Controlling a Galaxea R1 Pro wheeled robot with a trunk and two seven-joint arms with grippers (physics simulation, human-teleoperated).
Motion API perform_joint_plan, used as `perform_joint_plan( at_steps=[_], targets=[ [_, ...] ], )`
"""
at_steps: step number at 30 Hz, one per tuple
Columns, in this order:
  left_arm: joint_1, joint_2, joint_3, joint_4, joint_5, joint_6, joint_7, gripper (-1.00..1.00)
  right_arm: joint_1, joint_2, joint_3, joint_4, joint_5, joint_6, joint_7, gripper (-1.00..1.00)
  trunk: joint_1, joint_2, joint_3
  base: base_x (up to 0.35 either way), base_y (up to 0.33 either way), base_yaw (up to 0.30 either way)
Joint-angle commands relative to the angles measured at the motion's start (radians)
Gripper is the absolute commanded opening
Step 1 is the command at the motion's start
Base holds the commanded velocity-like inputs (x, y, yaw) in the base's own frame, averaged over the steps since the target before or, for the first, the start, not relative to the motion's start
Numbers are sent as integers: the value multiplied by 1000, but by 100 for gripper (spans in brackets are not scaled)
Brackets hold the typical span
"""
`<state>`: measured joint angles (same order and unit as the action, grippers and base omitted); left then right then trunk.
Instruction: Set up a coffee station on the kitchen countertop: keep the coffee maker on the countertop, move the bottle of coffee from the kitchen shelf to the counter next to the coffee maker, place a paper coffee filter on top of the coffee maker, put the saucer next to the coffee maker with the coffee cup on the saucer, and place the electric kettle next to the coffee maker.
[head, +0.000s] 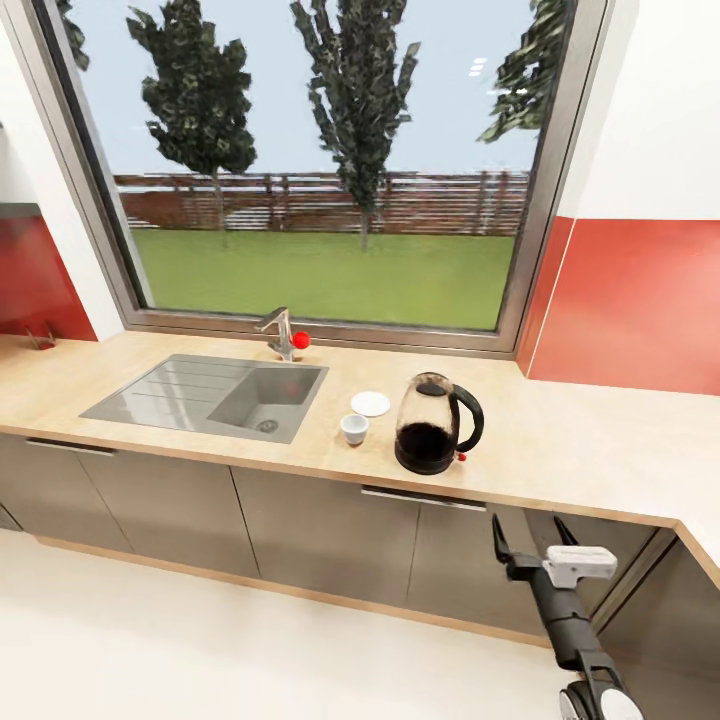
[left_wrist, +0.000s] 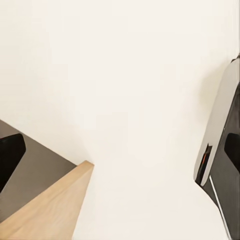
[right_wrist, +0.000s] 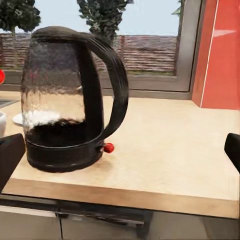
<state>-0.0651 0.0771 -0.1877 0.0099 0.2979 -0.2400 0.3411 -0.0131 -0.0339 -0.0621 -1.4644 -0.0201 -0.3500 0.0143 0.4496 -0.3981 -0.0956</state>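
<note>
Hovering open in front of the kitchen countertop, the right claw faces the seemingly unlabelled electric kettle.

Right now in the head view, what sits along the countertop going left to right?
sink → faucet → coffee cup → electric kettle. The saucer lies just behind the cup, overlapping it sideways, so it is not ranked. The right gripper hangs in front of the counter edge, past the kettle.
</note>
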Motion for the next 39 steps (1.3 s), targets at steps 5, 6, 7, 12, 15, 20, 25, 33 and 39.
perform_joint_plan(
  at_steps=[5,6,7,12,15,20,25,33,39],
  targets=[
    [-1,0,-9,1,9,-3,-4,100,-31,-24,-5,-8,1,15,130,100,1,-2,-2,0,0,0],
    [-1,0,-9,1,9,-2,-4,100,-40,-27,-6,-6,1,23,150,100,1,-2,-2,0,0,0],
    [-1,0,-9,1,8,-2,-5,100,-63,-33,-10,-2,1,42,185,100,1,-2,-2,0,0,0],
    [-1,1,-9,1,7,-2,-7,100,-165,-97,-52,53,-1,143,295,100,1,-2,-2,0,0,0],
    [-1,2,-9,1,7,-2,-8,100,-218,-155,-60,92,-1,178,374,100,1,-2,-2,0,0,0],
    [-1,-1,-10,1,6,-1,-8,100,-301,-224,-64,136,-1,259,522,100,1,-2,-2,0,0,0],
    [-1,-2,-9,2,6,-1,-7,100,-374,-292,-65,150,-1,361,643,100,1,-2,-2,0,0,0],
    [0,-10,-14,9,1,0,-2,100,-426,-317,-65,144,4,492,911,100,1,-2,-2,0,0,0],
    [1,-11,-16,10,-5,3,-1,100,-430,-327,-89,118,6,511,963,100,1,-2,-2,4,0,0]
  ],
)
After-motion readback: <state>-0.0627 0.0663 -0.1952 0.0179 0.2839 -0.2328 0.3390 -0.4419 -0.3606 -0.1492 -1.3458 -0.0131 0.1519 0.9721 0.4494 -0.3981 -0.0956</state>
